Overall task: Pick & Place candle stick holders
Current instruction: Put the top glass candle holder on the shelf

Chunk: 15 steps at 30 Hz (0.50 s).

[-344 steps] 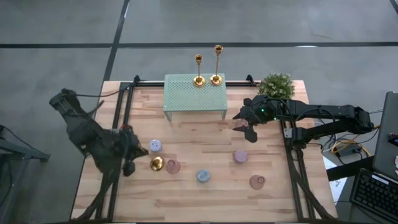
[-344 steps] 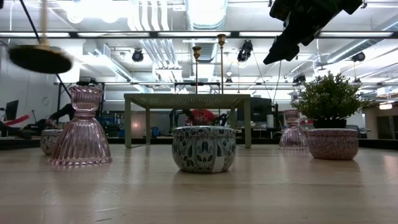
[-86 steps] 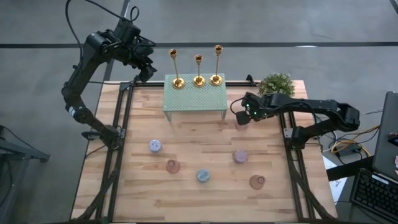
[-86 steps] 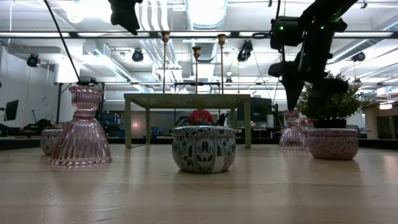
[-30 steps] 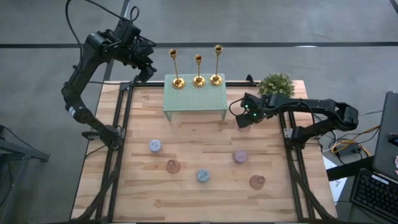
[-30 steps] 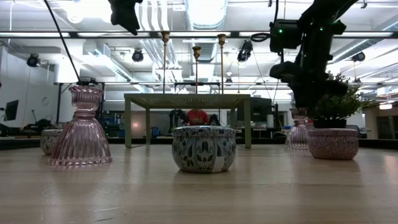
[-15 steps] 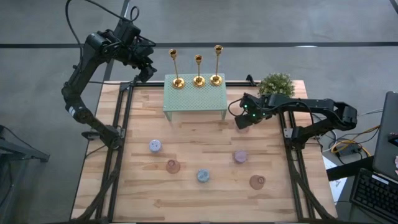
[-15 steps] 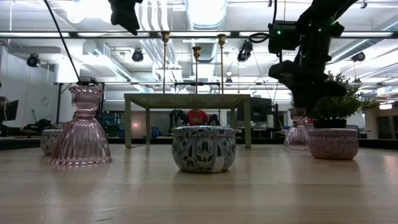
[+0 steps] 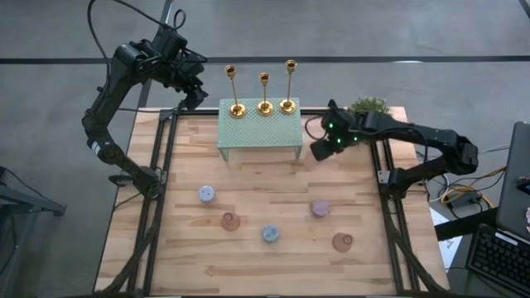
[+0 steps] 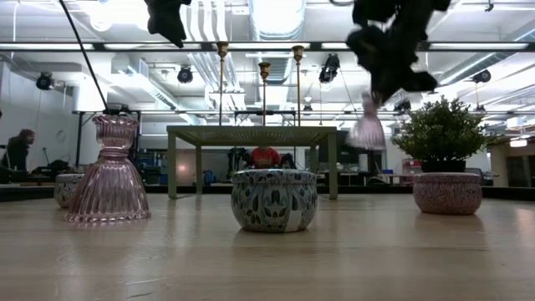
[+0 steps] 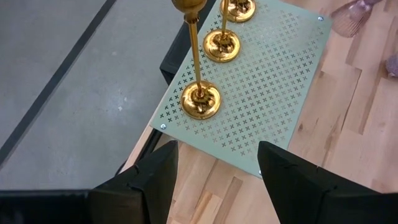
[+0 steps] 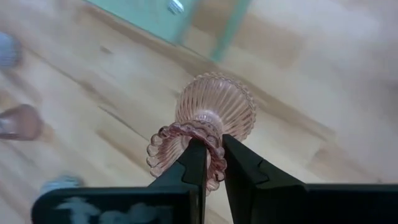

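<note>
Three gold candle stick holders (image 9: 238,108) (image 9: 265,106) (image 9: 287,104) stand on their round bases along the far edge of a pale green perforated stand (image 9: 258,128). My left gripper (image 9: 195,87) hangs open, high up, beyond the stand's far left corner; between its fingers (image 11: 217,168) nothing shows, and the nearest gold holder (image 11: 200,99) stands ahead of them. My right gripper (image 9: 319,151) is shut on a pink ribbed glass holder (image 10: 366,130), in the air just right of the stand. My right gripper pinches the pink glass holder's scalloped top rim (image 12: 214,149) between its two fingers, which come from above and point down. The holder hangs below the fingers, flared foot (image 12: 217,102) downward and slightly tilted. It is lifted clear of the table.
A potted plant (image 9: 367,112) stands at the far right corner. Small jars and tins sit on the near half of the table: (image 9: 206,194), (image 9: 230,221), (image 9: 270,234), (image 9: 320,208), (image 9: 342,242). Bare wood lies between them and the stand.
My right gripper has risen and gone a little toward the green stand, still shut. The pink glass holder, which stood on the table by the plant, is now lifted clear and hangs tilted beneath it.
</note>
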### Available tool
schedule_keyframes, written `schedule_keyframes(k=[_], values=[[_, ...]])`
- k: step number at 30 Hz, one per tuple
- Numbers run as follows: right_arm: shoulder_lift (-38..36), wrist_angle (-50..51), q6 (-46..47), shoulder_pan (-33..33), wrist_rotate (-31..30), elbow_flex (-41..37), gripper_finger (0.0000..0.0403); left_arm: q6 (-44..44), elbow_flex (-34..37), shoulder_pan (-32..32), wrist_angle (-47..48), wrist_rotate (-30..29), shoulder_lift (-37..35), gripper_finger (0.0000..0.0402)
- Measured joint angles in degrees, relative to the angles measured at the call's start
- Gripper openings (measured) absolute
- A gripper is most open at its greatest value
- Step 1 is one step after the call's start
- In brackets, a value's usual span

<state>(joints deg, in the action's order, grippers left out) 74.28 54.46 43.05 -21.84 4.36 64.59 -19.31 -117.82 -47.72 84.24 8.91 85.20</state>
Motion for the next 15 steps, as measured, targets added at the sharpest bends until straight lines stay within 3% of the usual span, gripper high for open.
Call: schedule_keyframes(k=[7,15], values=[[2.59,10.33,-3.40,-2.02,0.15,14.46,0.0027,0.04,0.00,-0.01,0.35,0.00,-0.01,0.0225],[10.89,15.80,-7.43,-4.86,0.23,29.30,0.0027,0.11,0.00,0.00,0.35,0.00,0.00,0.0225]])
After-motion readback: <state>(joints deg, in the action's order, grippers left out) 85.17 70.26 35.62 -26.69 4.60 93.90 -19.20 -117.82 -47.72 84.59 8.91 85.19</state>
